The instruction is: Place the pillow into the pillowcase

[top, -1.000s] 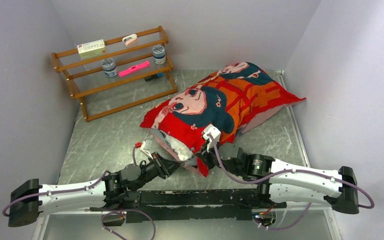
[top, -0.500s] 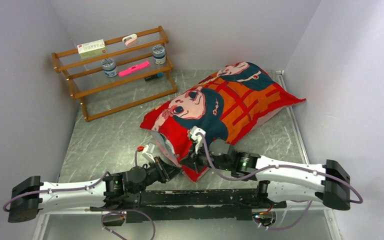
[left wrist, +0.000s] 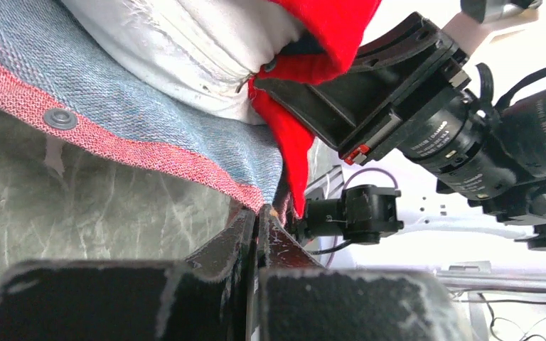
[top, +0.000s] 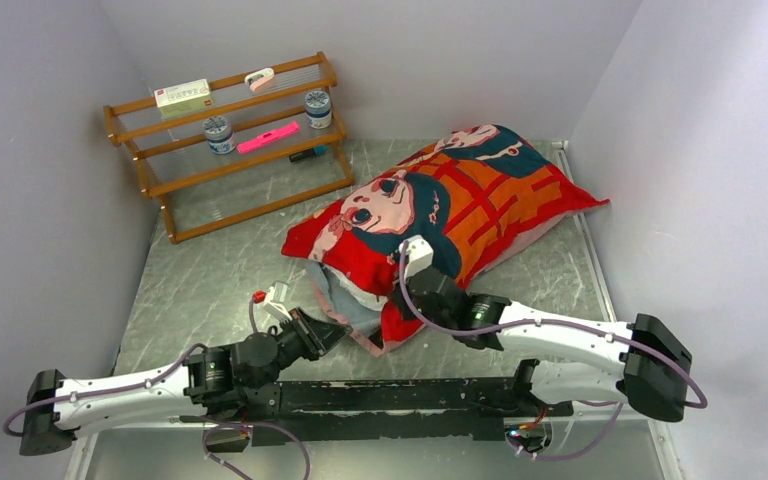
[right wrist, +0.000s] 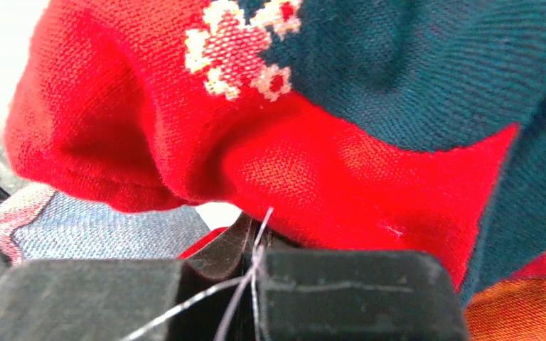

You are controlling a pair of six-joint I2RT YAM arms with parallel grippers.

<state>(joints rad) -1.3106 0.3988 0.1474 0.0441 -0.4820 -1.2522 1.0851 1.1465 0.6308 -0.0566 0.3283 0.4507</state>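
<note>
We cannot read the print on the white cardboard box [top: 182,96] atop the brown wooden rack [top: 230,160] at the grey worktop's [top: 215,285] far left corner. Our left gripper [left wrist: 257,217], reaching low from the near edge, clamps the pinkish-red hem of the red cartoon-face fabric pillowcase [top: 480,195], which lies from centre to far right corner, the plump white pillow [left wrist: 170,42] inside. The right gripper [right wrist: 252,240] pinches its red upper lip. Since a second ago the left arm [top: 130,385] has drawn back leftward.

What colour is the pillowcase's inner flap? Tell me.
Pillowcase flap: blue-grey, pinkish-red hem; best in left wrist view.
</note>
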